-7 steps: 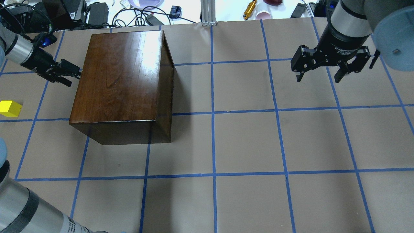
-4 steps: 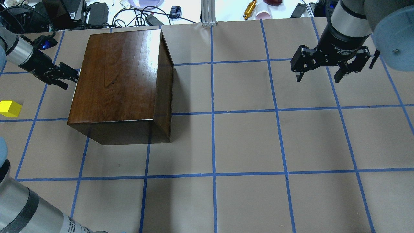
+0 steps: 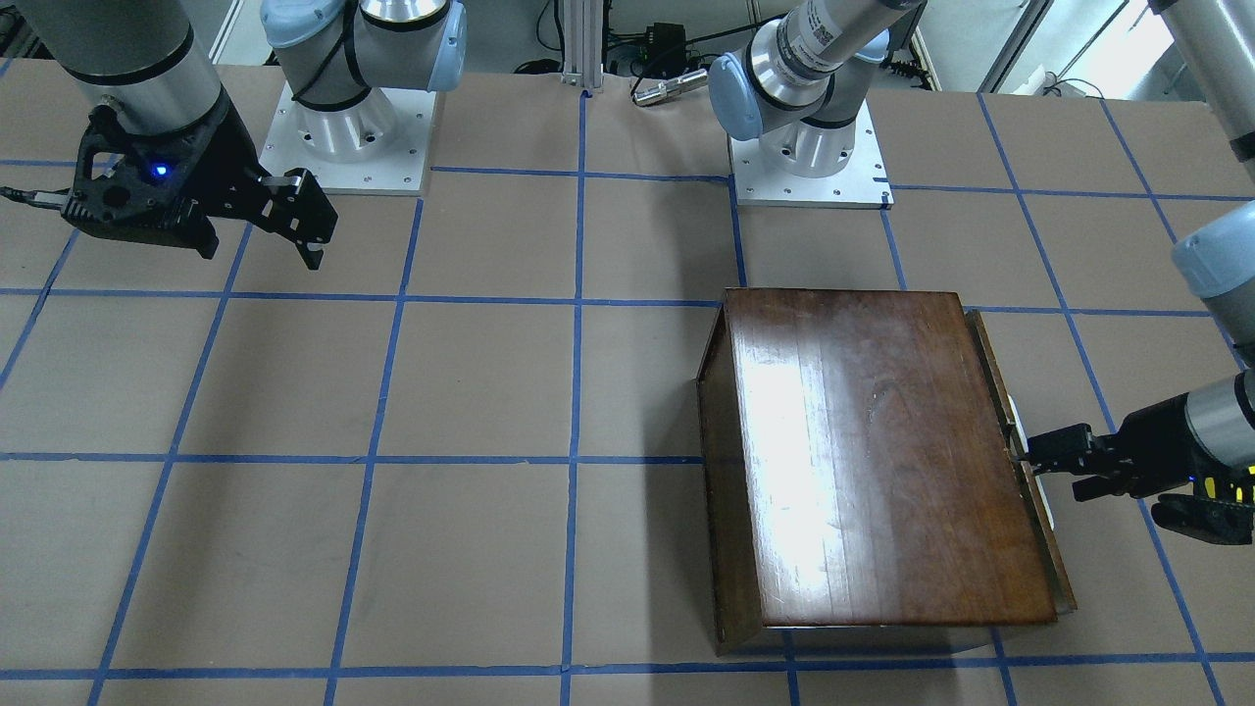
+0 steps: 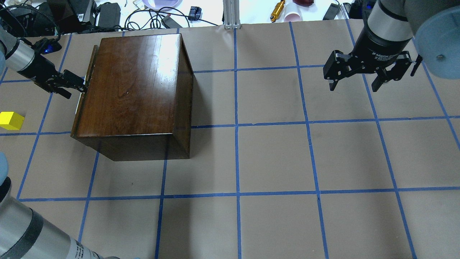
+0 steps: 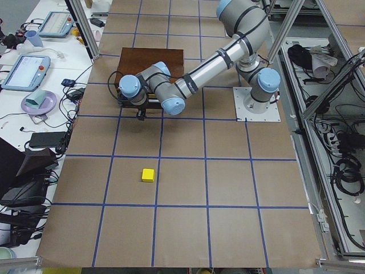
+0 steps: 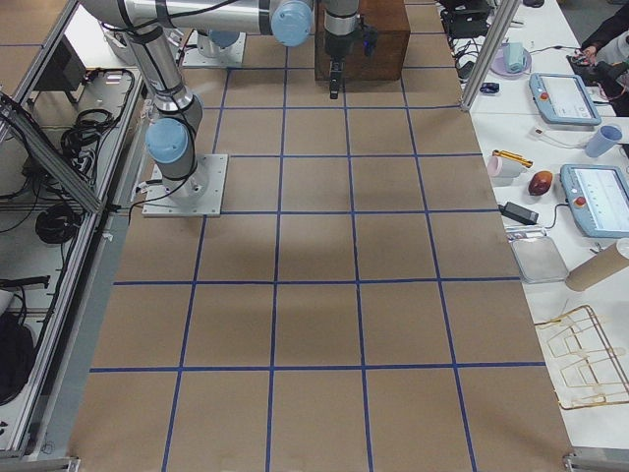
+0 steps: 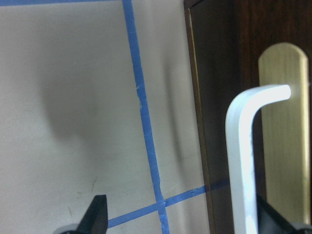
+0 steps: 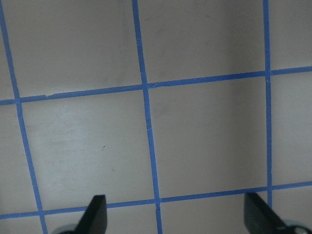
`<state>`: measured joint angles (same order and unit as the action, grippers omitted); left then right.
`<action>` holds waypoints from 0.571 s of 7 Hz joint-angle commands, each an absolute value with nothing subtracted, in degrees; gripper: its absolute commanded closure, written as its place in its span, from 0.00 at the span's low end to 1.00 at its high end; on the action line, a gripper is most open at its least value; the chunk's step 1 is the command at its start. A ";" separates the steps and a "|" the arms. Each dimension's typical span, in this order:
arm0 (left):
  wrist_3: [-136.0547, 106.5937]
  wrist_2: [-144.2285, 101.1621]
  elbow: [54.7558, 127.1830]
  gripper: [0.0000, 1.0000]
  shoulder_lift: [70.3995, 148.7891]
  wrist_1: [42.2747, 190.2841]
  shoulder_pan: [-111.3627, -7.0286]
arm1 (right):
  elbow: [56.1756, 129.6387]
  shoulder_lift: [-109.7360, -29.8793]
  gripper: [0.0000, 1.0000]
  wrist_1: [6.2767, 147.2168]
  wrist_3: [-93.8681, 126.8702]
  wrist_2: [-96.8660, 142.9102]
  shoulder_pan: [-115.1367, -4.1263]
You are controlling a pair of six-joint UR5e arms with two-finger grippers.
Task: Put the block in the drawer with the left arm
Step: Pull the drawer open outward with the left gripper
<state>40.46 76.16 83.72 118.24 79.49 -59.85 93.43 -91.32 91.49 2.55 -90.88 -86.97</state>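
Observation:
The yellow block (image 4: pixel 10 120) lies on the table left of the dark wooden box (image 4: pixel 133 86), apart from both grippers; it also shows in the exterior left view (image 5: pixel 148 174). The drawer (image 4: pixel 86 77) stands a narrow gap out of the box's left side. My left gripper (image 4: pixel 76 90) is at the drawer front (image 3: pixel 1002 392), its fingers apart. In the left wrist view one finger (image 7: pixel 275 217) sits right beside the bent metal handle (image 7: pixel 241 161). My right gripper (image 4: pixel 354 86) is open and empty, hanging above the table at the far right.
Cables, chargers and small items (image 4: pixel 107 14) lie beyond the table's far edge. Blue tape lines (image 4: pixel 237 124) grid the brown table. The right arm's base (image 3: pixel 343 127) and the left arm's base (image 3: pixel 809 147) stand at the robot's side.
My left gripper has moved left, away from the box, and the drawer front has come out a little with it. The block and the right arm have not moved.

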 commanded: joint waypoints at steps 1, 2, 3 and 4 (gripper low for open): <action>42.27 77.78 83.67 0.00 118.21 78.31 -59.85 | 93.43 -91.32 0.00 91.49 2.55 -90.88 -87.01; 42.36 77.78 83.50 0.00 118.21 78.40 -59.85 | 93.43 -91.32 0.00 91.49 2.55 -90.88 -86.92; 43.49 77.78 83.50 0.00 118.21 78.57 -59.85 | 93.43 -91.32 0.00 91.49 2.55 -90.88 -87.01; 43.77 77.78 83.41 0.00 118.04 79.10 -59.68 | 93.43 -91.32 0.00 91.49 2.55 -90.88 -87.01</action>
